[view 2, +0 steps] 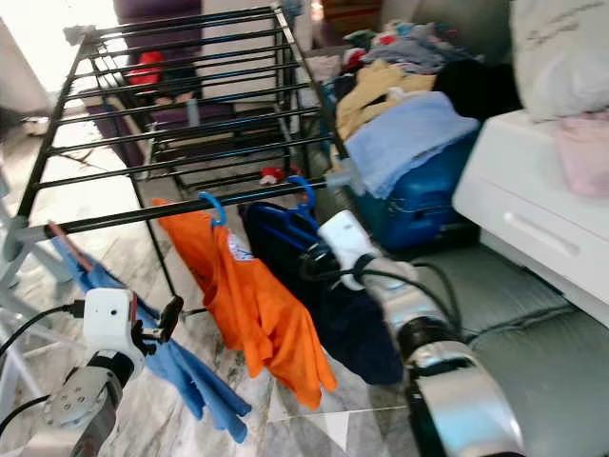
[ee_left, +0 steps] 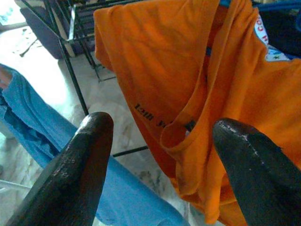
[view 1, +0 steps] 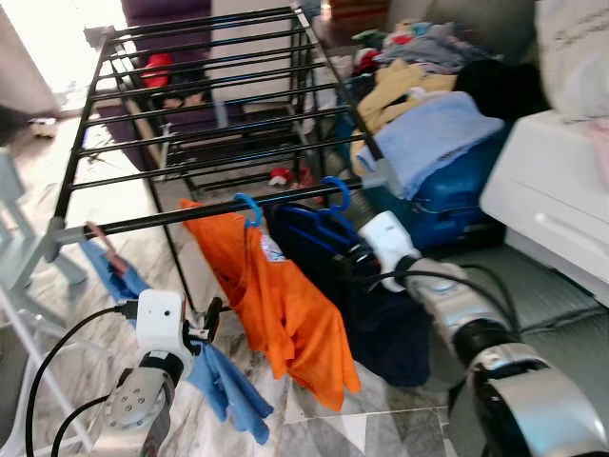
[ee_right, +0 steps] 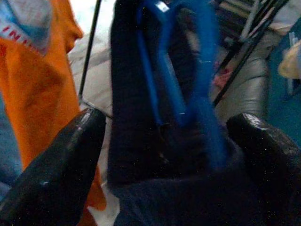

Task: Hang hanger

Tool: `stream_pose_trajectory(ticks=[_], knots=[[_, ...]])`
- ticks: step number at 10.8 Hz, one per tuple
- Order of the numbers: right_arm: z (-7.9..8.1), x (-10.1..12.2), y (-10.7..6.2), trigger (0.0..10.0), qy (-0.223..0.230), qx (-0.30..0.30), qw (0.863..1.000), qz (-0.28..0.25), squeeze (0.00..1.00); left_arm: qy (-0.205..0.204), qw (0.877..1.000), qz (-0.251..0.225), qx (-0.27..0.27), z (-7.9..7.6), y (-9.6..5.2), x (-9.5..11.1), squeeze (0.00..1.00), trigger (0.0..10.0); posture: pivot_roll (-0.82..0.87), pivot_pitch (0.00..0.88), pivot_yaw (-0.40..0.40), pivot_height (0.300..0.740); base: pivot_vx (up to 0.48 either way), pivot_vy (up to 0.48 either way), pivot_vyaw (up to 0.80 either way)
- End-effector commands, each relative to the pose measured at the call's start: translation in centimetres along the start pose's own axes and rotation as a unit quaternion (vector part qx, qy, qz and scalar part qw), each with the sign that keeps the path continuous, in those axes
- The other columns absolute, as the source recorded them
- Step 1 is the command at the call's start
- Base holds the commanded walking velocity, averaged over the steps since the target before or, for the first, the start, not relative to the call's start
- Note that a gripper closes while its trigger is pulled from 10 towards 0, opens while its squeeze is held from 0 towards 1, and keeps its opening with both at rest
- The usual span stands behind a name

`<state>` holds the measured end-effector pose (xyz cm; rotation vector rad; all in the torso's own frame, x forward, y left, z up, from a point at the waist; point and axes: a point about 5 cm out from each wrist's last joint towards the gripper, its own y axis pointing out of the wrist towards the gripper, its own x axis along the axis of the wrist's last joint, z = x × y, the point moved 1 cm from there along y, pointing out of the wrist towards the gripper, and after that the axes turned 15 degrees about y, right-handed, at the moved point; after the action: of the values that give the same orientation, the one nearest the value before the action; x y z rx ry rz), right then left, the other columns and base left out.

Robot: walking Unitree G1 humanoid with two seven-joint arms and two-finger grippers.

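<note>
The right gripper [view 1: 354, 255] reaches up to the dark garment [view 1: 381, 314] on the blue hanger [view 1: 328, 205], whose hook sits over the front rail [view 1: 190, 217] of the drying rack [view 1: 190, 95]; in the wrist view its fingers [ee_right: 56, 160] stand spread either side of the hanger neck, not pinching it. The hanger lies straight ahead between the jaws, long axis running across the rail. The two grippers are about equally near; the left gripper [view 1: 211, 322] hangs low, fingers spread, beside the orange shirt [view 1: 285, 305] and blue cloth [view 1: 224, 381]. The hanger's shoulders show against the dark fabric, but hook seating is hard to confirm
</note>
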<state>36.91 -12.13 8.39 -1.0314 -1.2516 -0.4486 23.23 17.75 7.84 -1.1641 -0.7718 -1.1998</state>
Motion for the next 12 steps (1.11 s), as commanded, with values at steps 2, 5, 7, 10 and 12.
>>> stream_pose_trajectory(ticks=[2, 5, 7, 10, 12], knots=[[0.4, -0.3, 0.3, 0.0, -0.033, 0.004, 0.999, 0.027, 0.00, 0.005, 1.000, -0.006, 0.003, 0.5, -0.2, 0.5, 0.00, 10.0, 0.10, 0.040, 0.068, 0.740, 0.000, 0.000, 0.00], [-1.4, -1.3, -0.5, 0.0, -0.053, -0.040, 0.996, 0.060, 0.00, 0.004, 1.000, 0.000, -0.004, 0.2, -0.2, 0.5, 0.00, 10.0, 0.09, 0.039, 0.068, 0.740, 0.000, 0.000, 0.00], [-1.9, -1.2, -0.7, 0.0, -0.037, -0.052, 0.997, 0.053, 0.00, 0.002, 1.000, 0.001, -0.007, 0.1, -0.1, 0.5, 0.00, 10.0, 0.09, 0.038, 0.069, 0.740, 0.000, 0.000, 0.00], [-1.6, -0.2, -0.4, 0.0, -0.029, -0.043, 0.998, 0.030, 0.00, -0.002, 1.000, 0.003, -0.010, -0.2, 0.1, 0.5, 0.00, 10.0, 0.08, 0.033, 0.061, 0.740, 0.000, 0.000, 0.00], [-1.3, -0.2, -0.2, 0.0, -0.028, -0.035, 0.999, 0.027, 0.00, -0.004, 1.000, 0.004, -0.008, -0.2, 0.2, 0.5, 0.00, 10.0, 0.08, 0.028, 0.057, 0.740, 0.000, 0.000, 0.00]])
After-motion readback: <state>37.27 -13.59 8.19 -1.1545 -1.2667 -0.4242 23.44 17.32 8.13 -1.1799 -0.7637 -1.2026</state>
